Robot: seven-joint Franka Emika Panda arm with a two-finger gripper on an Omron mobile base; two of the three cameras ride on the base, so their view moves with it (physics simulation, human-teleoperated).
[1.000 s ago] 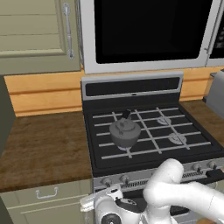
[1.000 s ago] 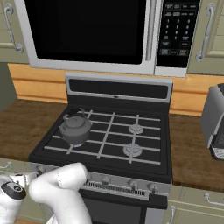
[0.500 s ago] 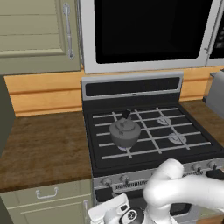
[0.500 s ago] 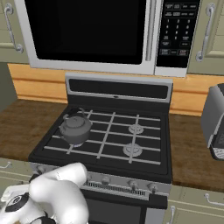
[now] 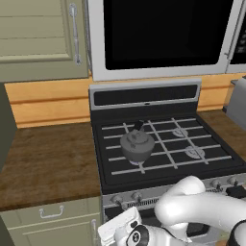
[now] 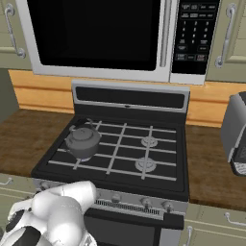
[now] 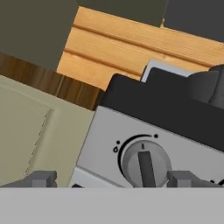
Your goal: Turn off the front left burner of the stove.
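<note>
The stove [image 5: 158, 144] is a black gas range with pale grey grates. A grey kettle [image 5: 137, 145] [image 6: 82, 141] stands on the front left burner [image 5: 142, 167] [image 6: 77, 163]. In the hand view my gripper [image 7: 113, 179] is open, its fingertips [image 7: 41, 178] wide apart. A round grey knob [image 7: 146, 164] on the steel front strip sits between them, nearer the right tip, with its dark pointer roughly upright in this view. My white hand [image 5: 126, 229] hangs low in front of the stove's left knobs [image 5: 116, 199].
A large black-windowed microwave [image 5: 163, 33] hangs above the stove. Brown countertop [image 5: 48, 158] lies to the left, with pale green cabinet fronts [image 5: 48, 216] beneath. A silver coffee machine stands on the right counter. My elbow [image 5: 192, 202] covers the strip's middle.
The hand has sunk lower in front of the stove's left end, and the elbow has dropped slightly. The kettle and the stove have not moved.
</note>
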